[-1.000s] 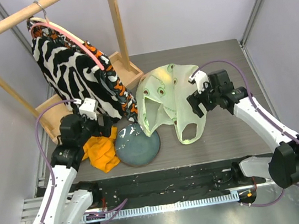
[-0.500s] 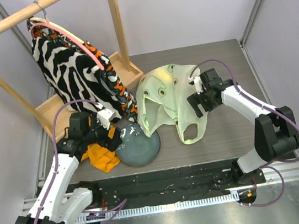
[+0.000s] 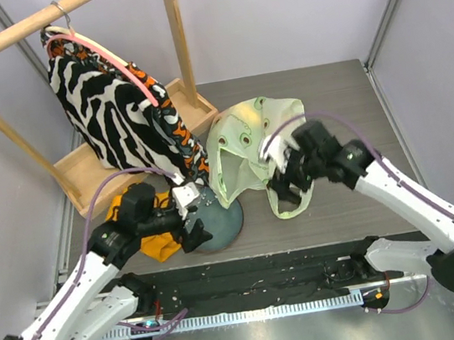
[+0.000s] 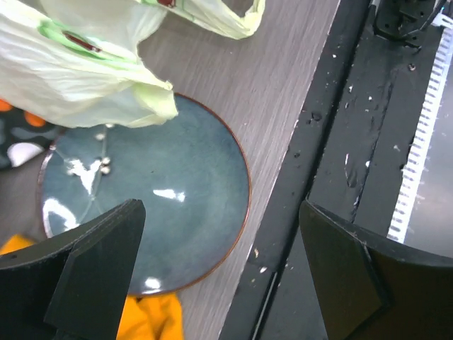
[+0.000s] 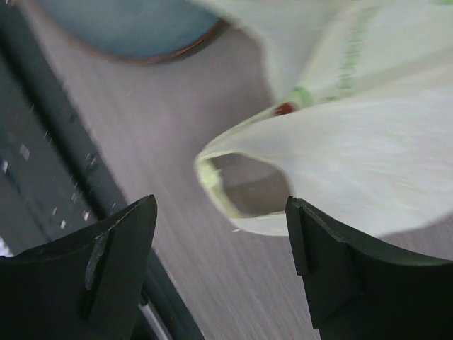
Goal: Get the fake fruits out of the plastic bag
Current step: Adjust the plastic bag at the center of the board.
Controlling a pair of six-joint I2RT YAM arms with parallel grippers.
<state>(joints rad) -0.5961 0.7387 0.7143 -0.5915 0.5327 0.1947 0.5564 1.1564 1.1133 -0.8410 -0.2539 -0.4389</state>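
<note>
The pale-green plastic bag (image 3: 245,146) lies crumpled at mid table, its handle loop hanging toward me. Something yellow, likely a fake fruit, shows through the top of the bag. My left gripper (image 3: 194,222) is open and empty over the near left part of the grey-blue plate (image 3: 224,219). In the left wrist view my gripper (image 4: 221,205) spans the plate's (image 4: 156,198) rim, with the bag's (image 4: 85,78) edge lying over the plate's far side. My right gripper (image 3: 284,183) is open and empty just above the bag's lower loop. In the right wrist view my gripper (image 5: 219,205) frames the loop (image 5: 244,188).
A wooden rack (image 3: 192,99) with a zebra-print garment (image 3: 113,110) stands at back left. An orange cloth (image 3: 154,241) lies left of the plate and also shows in the left wrist view (image 4: 148,319). A black rail (image 3: 251,281) runs along the near edge. The plate (image 5: 134,28) shows top left in the right wrist view.
My left arm has swung right and down, from beside the orange cloth to over the plate. My right gripper has moved left and down to the bag's lower loop.
</note>
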